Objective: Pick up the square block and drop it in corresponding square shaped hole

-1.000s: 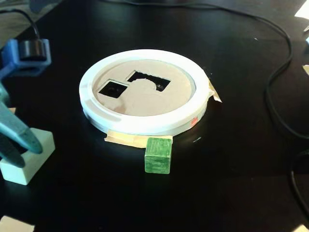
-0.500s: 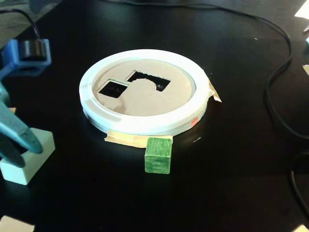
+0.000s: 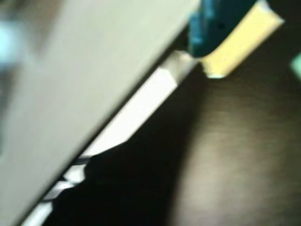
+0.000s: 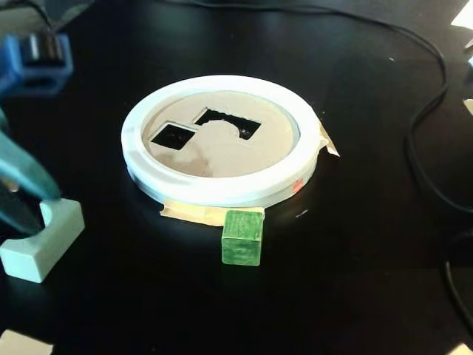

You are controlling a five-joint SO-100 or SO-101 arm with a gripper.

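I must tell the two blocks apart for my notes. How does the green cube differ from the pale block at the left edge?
The green cube is dark, streaky green; the pale block is whitish mint. The green cube is a plain cube, while the pale block is longer, with a notch on top. The green cube stands free in front of the white ring; the gripper is at the pale block. Both rest on the black table.

square block (image 4: 242, 237): streaky green
panel (image 4: 222, 151): tan
ring (image 4: 222, 188): white
square shaped hole (image 4: 173, 137): dark
surface (image 4: 355, 281): black
notched block (image 4: 41, 248): pale mint
fingers (image 4: 26, 181): teal
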